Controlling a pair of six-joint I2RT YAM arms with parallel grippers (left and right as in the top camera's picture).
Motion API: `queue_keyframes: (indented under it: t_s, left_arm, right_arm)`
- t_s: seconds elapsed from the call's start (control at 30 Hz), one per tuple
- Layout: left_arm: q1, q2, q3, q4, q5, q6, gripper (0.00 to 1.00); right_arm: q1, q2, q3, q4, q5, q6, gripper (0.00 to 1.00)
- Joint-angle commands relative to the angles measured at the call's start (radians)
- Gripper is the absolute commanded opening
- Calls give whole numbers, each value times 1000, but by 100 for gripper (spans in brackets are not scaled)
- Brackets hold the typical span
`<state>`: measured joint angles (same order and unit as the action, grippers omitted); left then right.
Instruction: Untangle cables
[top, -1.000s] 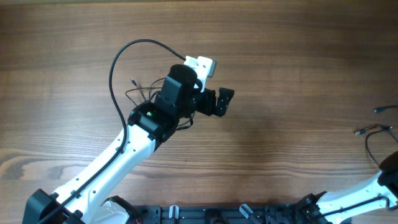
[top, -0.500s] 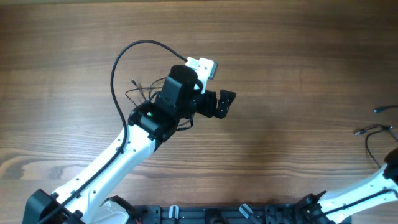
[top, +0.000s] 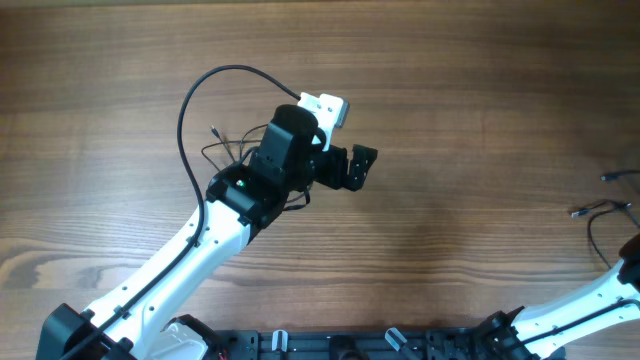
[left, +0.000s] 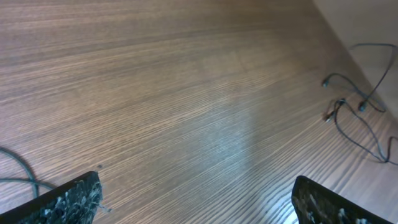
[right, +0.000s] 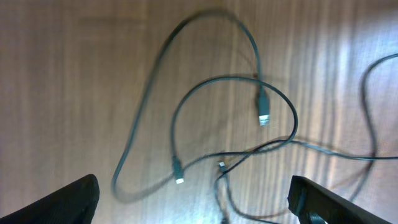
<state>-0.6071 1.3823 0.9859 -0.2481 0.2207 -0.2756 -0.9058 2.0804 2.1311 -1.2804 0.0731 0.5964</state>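
Observation:
Thin black cables (top: 222, 150) lie tangled beside and partly under my left arm. More loose cables (top: 603, 208) lie at the table's right edge, and they show far off in the left wrist view as cables (left: 356, 112). My left gripper (top: 348, 166) hovers right of the tangle over bare wood. It stands open (left: 199, 193), nothing between its fingers (left: 68, 202). In the right wrist view, my right gripper (right: 196, 193) is open above looping cables (right: 217, 124) with small plug tips, touching none. In the overhead view the right gripper is cut off at the edge.
A thicker black wire (top: 215, 80) arcs from my left arm up to its white camera mount (top: 325, 106). The right arm (top: 600, 300) enters from the bottom right. A black rail (top: 350, 345) runs along the front edge of the wooden table (top: 470, 120).
The end of the right arm has come down a little toward the table. The left arm has barely moved.

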Motion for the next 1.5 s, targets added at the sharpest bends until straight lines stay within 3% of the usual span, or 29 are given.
queue_keyframes:
  t_s: [0.0, 0.2, 0.37, 0.47, 0.57, 0.7, 0.9, 1.0, 1.3, 1.47]
  left_arm:
    - [-4, 5, 1, -19, -32, 6, 100]
    - [-3, 5, 1, -39, -89, 9, 100]
    - [16, -21, 2, -64, -341, -15, 100]
    - [64, -75, 2, -64, -606, -107, 100]
    - [134, -152, 2, -77, -695, -107, 100]
    - [279, -247, 2, -191, -716, -157, 100]
    - [483, -270, 2, -372, -716, -310, 100]
    - [564, -270, 2, -391, -620, -314, 100]
    - [631, -270, 2, -427, -616, -356, 99]
    - [674, -270, 2, -439, -622, -369, 100]
  right_arm:
    - [29, 10, 0, 15, -90, -33, 100]
    - [114, -27, 1, 43, -126, -136, 100]
    - [255, -184, 1, 86, -137, -317, 100]
    - [350, -266, 1, 58, -260, -527, 100]
    - [451, -301, 1, 8, -370, -646, 100]
    - [597, -297, 0, -71, -472, -738, 100]
    - [892, -286, 0, -91, -467, -826, 100]
    - [1041, -244, 0, -89, -467, -832, 100]
    - [1387, 64, 0, -28, -472, -838, 100]
    - [1509, 168, 0, 70, -603, -896, 100]
